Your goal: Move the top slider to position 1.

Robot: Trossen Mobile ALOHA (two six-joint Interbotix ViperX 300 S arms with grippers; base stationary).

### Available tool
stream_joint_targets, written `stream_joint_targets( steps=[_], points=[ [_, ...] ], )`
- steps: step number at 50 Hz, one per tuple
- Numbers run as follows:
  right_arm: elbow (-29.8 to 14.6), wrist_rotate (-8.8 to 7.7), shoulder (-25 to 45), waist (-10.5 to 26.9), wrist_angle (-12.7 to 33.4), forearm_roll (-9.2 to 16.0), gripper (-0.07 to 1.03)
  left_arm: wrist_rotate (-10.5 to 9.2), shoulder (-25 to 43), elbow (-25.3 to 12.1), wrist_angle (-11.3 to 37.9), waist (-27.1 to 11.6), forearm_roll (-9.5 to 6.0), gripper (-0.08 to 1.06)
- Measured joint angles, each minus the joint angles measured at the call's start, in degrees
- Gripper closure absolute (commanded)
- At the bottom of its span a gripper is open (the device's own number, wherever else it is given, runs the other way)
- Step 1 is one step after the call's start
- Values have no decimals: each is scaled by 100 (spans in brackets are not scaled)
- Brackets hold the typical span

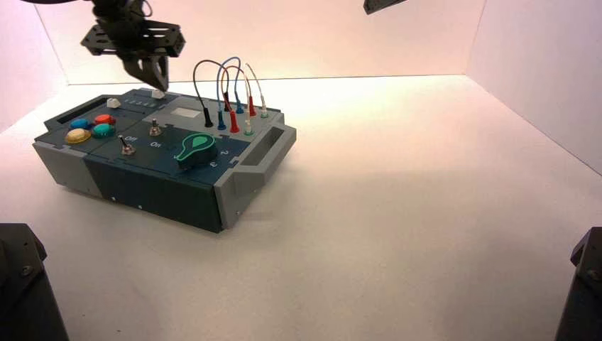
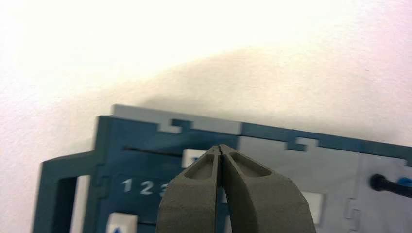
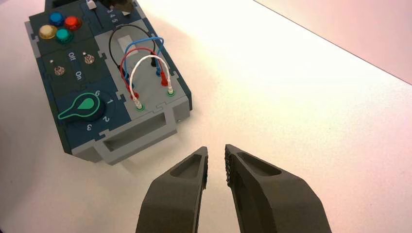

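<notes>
The top slider's white knob [image 1: 158,93] sits in the far slot of the dark blue panel. My left gripper [image 1: 157,82] hangs directly above it, shut with nothing between its fingers. In the left wrist view the knob [image 2: 191,157] shows partly behind the closed fingertips [image 2: 209,162], on their side toward the numerals. The printed 1 [image 2: 127,185] and 2 head the small number row; the row's later numerals are partly or wholly covered by the fingers. My right gripper [image 3: 216,149] is parked high over the table, well off the box, fingers slightly apart and holding nothing.
The other white slider knob [image 1: 113,103] sits in the nearer slot. Round coloured buttons [image 1: 91,128], two silver toggles [image 1: 153,128], a green dial [image 1: 195,149] and looped wires [image 1: 227,92] fill the rest of the box. A grey handle [image 1: 264,148] ends it.
</notes>
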Motion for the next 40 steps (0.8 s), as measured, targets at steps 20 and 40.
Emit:
stream_joint_targets(
  steps=[20,40],
  points=[
    [0,0,0,0,0,-18,75,0,264,-62,-9,149,-18,101],
    [9,0,0,0,9,-62,75,9,360,-158,-79,668,18,101]
  ],
)
